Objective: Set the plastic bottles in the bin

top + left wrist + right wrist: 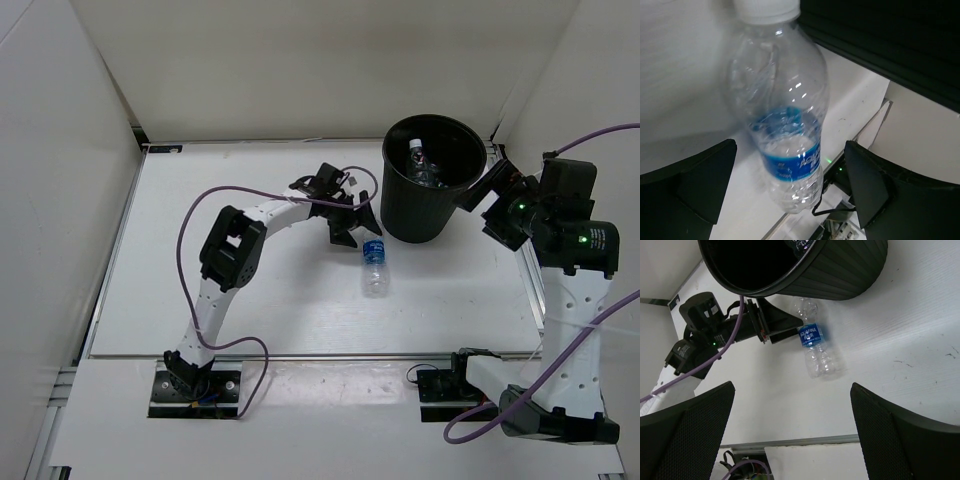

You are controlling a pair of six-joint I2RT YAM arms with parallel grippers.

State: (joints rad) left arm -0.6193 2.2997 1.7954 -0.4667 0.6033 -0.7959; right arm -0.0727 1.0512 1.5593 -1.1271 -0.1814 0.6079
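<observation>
Reaching left gripper (355, 228) at lying bottle (374, 268), jaws wide, empty | right gripper (474, 195) beside bin (410, 215), wide, empty

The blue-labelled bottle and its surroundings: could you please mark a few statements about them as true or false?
1. The blue-labelled bottle lies on its side on the table. True.
2. The left gripper is shut on that bottle. False: it is open, with the bottle in the gap between its fingers, untouched.
3. The bin is empty. False: at least one clear bottle lies inside it.
4. The right gripper is open and holds nothing. True.
5. The bin lies tipped on its side. False: it stands upright, mouth up.
</observation>
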